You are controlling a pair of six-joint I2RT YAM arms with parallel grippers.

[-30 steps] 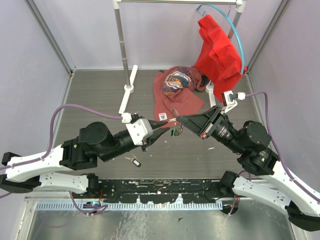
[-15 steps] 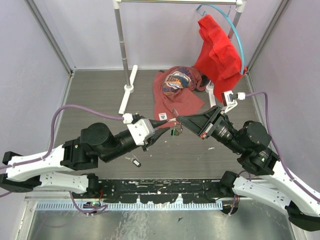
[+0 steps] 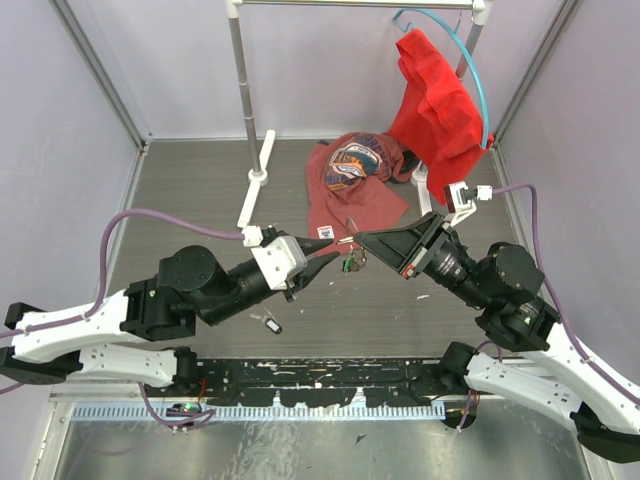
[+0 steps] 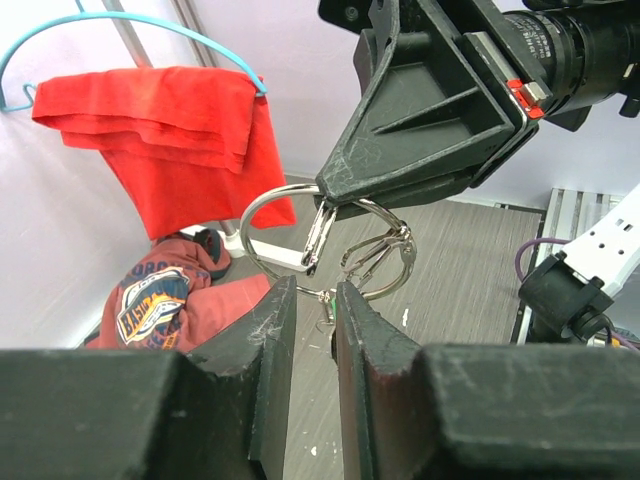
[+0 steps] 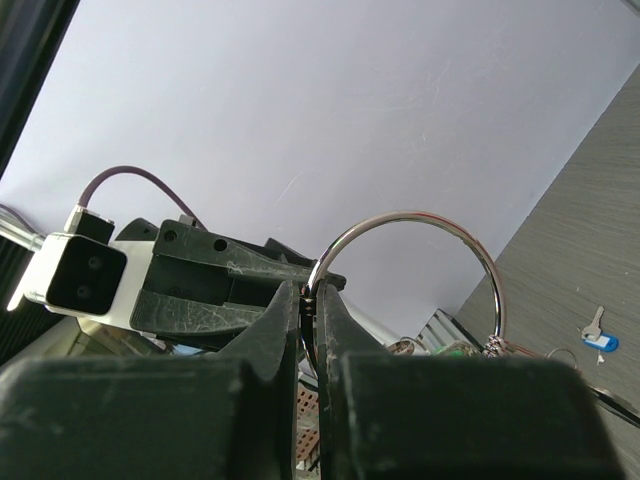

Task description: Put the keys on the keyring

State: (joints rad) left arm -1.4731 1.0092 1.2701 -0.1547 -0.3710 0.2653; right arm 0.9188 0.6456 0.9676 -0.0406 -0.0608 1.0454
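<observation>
Over the grey table (image 3: 200, 200), in front of a red shirt (image 3: 435, 100) on its hanger and a printed T-shirt (image 3: 350, 172) lying flat, your two arms faced each other nose to nose in mid-air. Your right gripper (image 3: 357, 239) was clamped on the keyring (image 3: 346, 250), fingers pinched together on the wire of the large ring. Its wrist camera showed that ring as a thin, bright silver hoop standing up from the fingertips. Your left gripper (image 3: 327, 260) sat just beside and below, tips pointed at the ring. From its own wrist camera the two fingers (image 4: 270, 330) stood a narrow gap apart with a thin piece of metal at the mouth of the gap; whether they gripped it could not be told. A slim silver clip (image 4: 318, 232) hung from the large ring right under the right gripper's tip, a smaller wire loop (image 4: 395, 262) dangled beside it, and a small green tag (image 3: 350, 266) showed beneath. One loose key (image 3: 268, 322) with a dark head lay on the table near the left arm, well apart from the ring.
</observation>
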